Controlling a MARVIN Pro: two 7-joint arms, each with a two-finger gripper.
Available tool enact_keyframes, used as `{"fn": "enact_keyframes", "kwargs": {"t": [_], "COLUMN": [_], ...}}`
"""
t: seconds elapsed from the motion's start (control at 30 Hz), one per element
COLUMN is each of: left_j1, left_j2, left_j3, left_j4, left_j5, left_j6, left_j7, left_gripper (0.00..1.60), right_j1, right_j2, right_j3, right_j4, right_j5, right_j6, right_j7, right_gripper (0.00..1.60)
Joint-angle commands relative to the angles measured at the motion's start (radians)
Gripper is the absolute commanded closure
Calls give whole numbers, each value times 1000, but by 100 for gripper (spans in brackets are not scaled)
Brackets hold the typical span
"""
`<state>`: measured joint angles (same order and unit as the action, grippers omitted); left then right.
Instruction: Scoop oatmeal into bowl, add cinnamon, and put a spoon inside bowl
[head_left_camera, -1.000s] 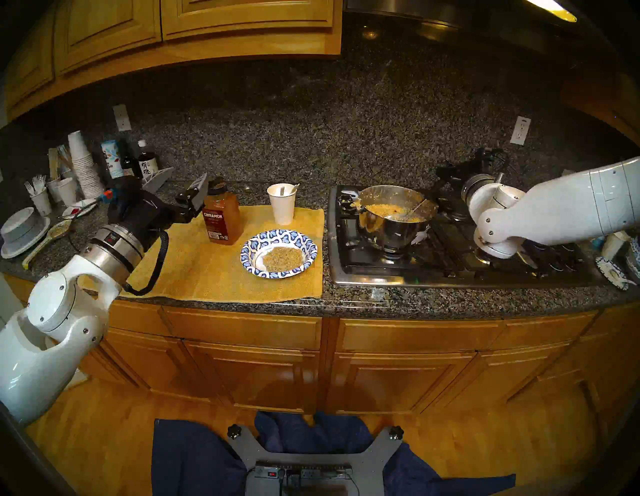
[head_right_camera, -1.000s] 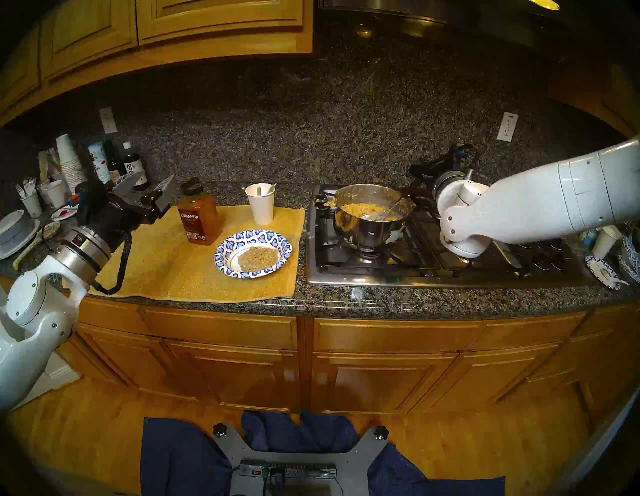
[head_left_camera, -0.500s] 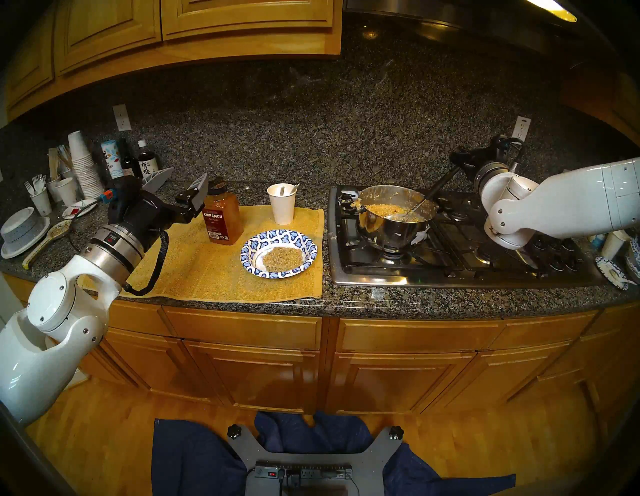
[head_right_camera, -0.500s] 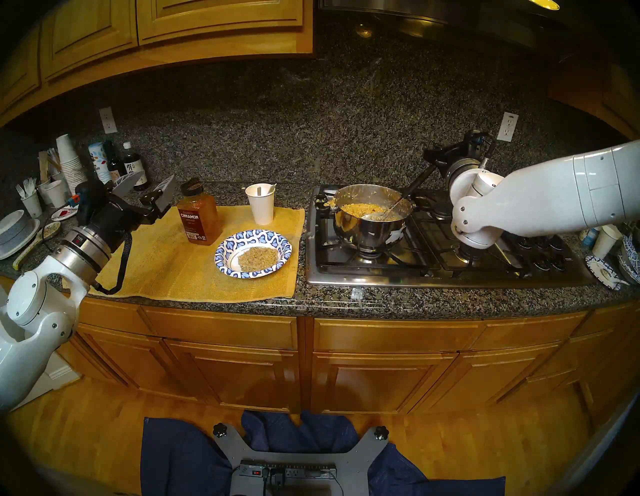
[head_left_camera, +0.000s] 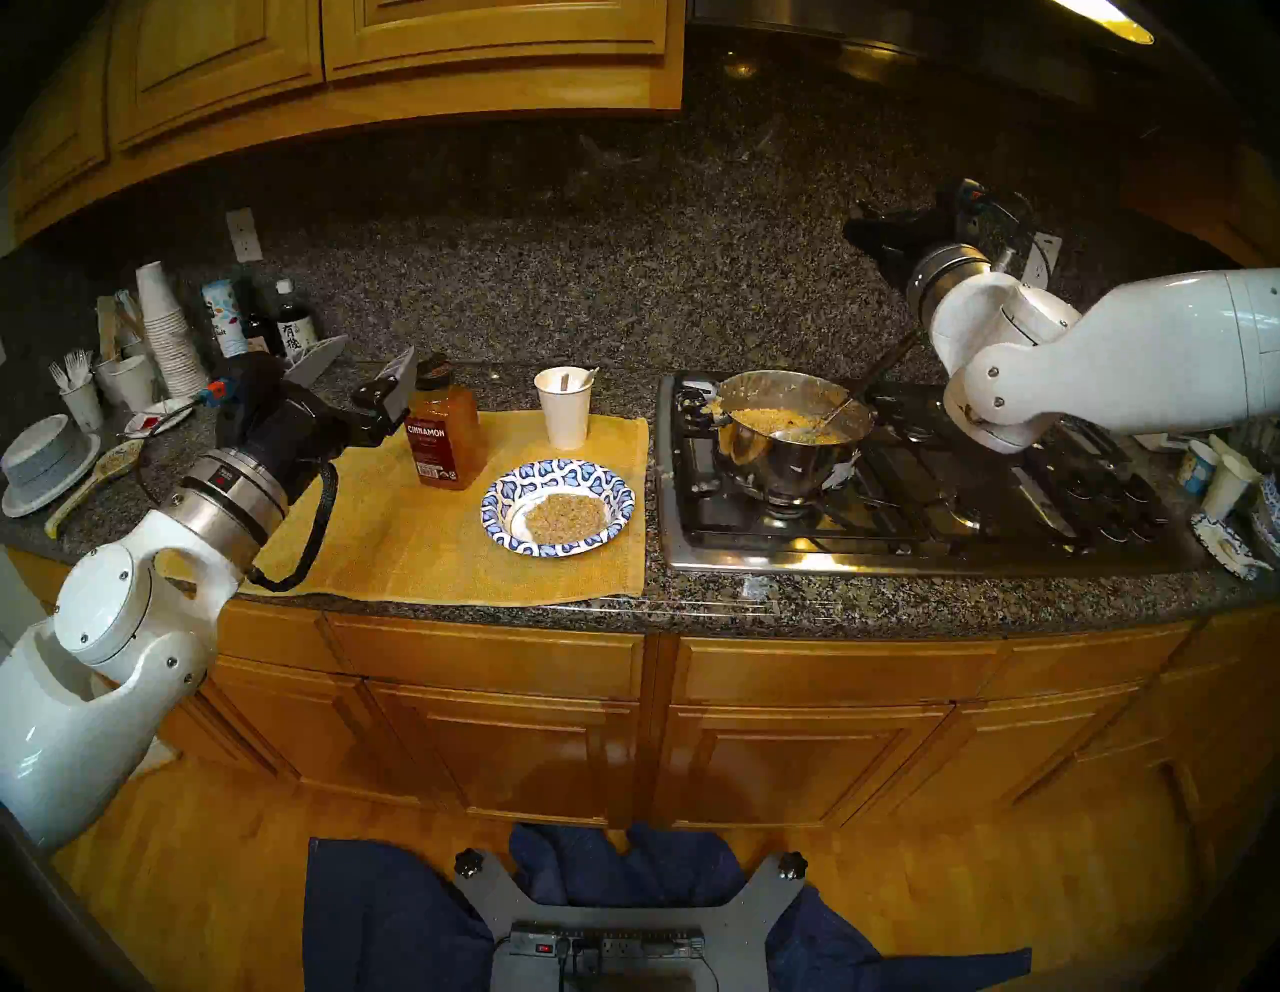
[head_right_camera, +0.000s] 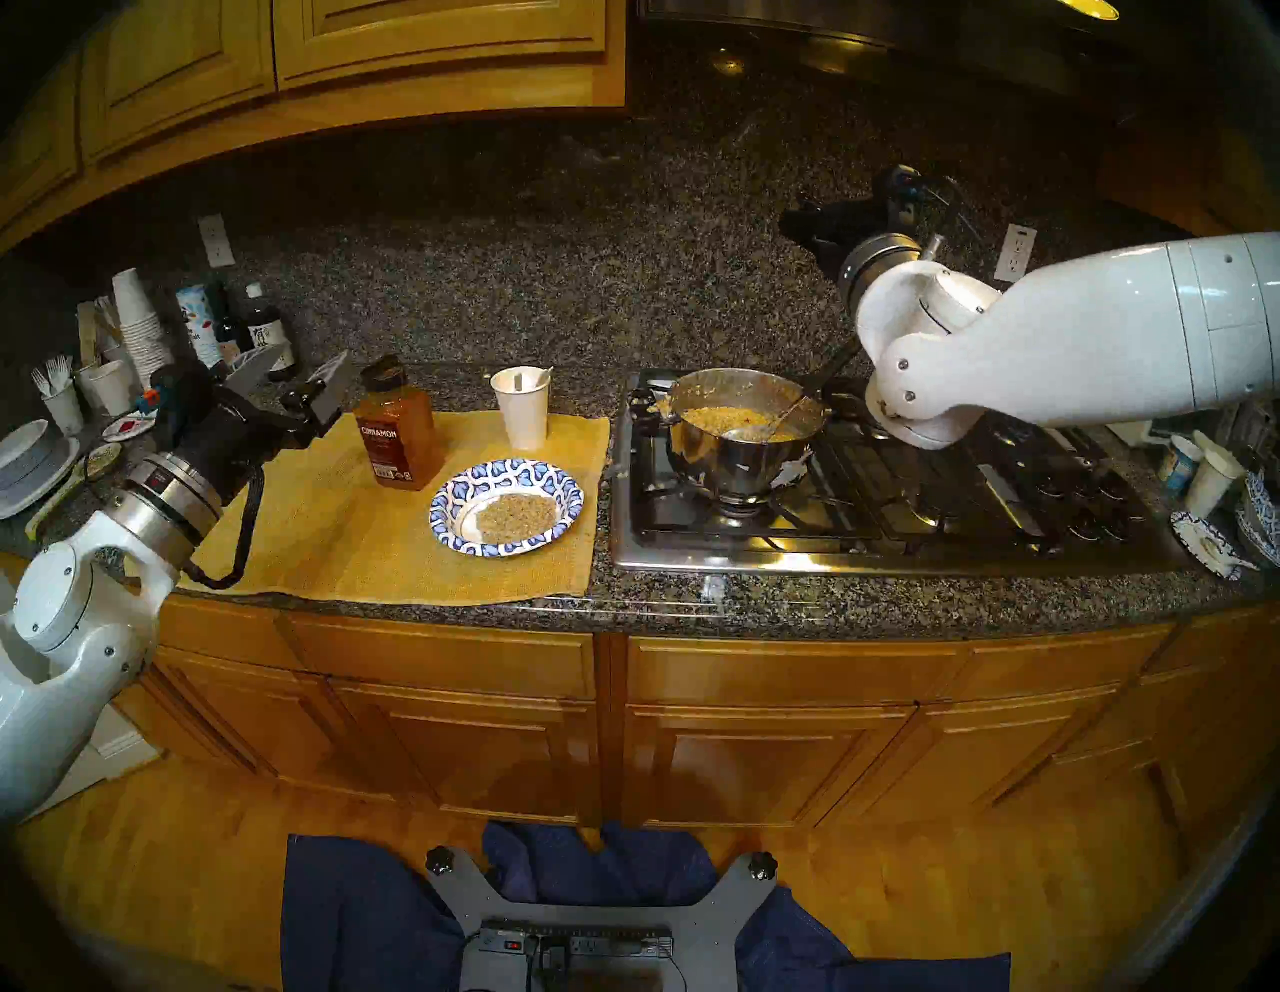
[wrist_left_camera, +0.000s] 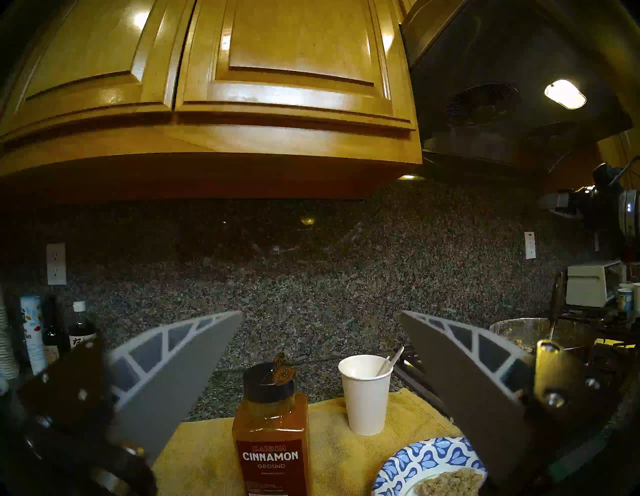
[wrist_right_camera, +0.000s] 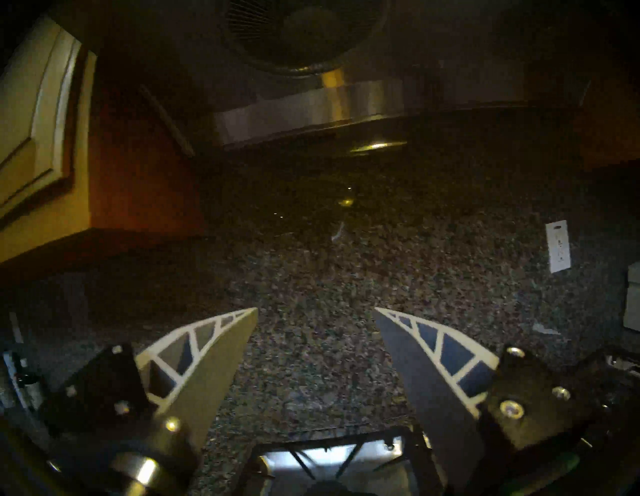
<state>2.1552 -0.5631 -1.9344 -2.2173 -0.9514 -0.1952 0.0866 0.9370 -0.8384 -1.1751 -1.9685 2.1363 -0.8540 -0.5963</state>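
Head views: the bowl (head_left_camera: 557, 507) sits on a yellow towel (head_left_camera: 388, 526), oatmeal (head_left_camera: 564, 518) in its centre, the cinnamon bottle (head_left_camera: 442, 433) just behind-left. More oatmeal fills the steel pot (head_left_camera: 789, 436).

Left wrist: the left gripper (wrist_left_camera: 320, 317) is spread wide, empty. The white spoon (wrist_left_camera: 390, 360) stands in a paper cup (wrist_left_camera: 365, 395).

Right wrist: the right gripper (wrist_right_camera: 316, 313) is spread, empty, facing granite backsplash (wrist_right_camera: 346, 277).

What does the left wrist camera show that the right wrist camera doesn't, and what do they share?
Only the left wrist view: the clear plastic cinnamon bottle with its dark cap, the white paper cup holding a thin white plastic spoon, the blue-and-white patterned paper bowl of beige oatmeal, all on a yellow cloth.

Only the right wrist view: a black stove grate below its jaws.

Both: open jaws holding nothing, and the speckled granite backsplash.
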Motion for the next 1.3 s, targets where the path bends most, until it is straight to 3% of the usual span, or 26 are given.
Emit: {"fn": "enact_keyframes", "kwargs": {"t": [0.0,0.03,0.07,0.13,0.17,0.23,0.87,1.13,1.27], "left_j1": [-18,-18,-18,-18,-18,-18,87,85,50], "left_j2": [0,0,0,0,0,0,-32,-27,5], "left_j3": [-24,-24,-24,-25,-25,-25,-152,-123,-70], "left_j4": [-13,-13,-13,-13,-13,-13,97,134,169], "left_j5": [2,2,2,2,2,2,-12,-74,-73], "left_j6": [-13,-13,-13,-14,-14,-14,18,47,52], "left_j7": [-2,-2,-2,-2,-2,-3,-141,-197,-193], "left_gripper": [0,0,0,0,0,0,0,0,0], "right_j1": [43,43,36,22,17,3,-29,-33,-33], "right_j2": [-2,-2,-5,-11,-14,-20,-36,-40,-41], "right_j3": [66,66,73,85,90,101,111,110,110], "right_j4": [-20,-20,-20,-19,-18,-15,7,15,18], "right_j5": [9,9,14,21,25,34,85,90,91], "right_j6": [11,11,16,18,19,23,21,17,17], "right_j7": [47,47,56,67,71,82,135,146,150], "right_gripper": [61,61,75,115,147,160,160,160,160]}}
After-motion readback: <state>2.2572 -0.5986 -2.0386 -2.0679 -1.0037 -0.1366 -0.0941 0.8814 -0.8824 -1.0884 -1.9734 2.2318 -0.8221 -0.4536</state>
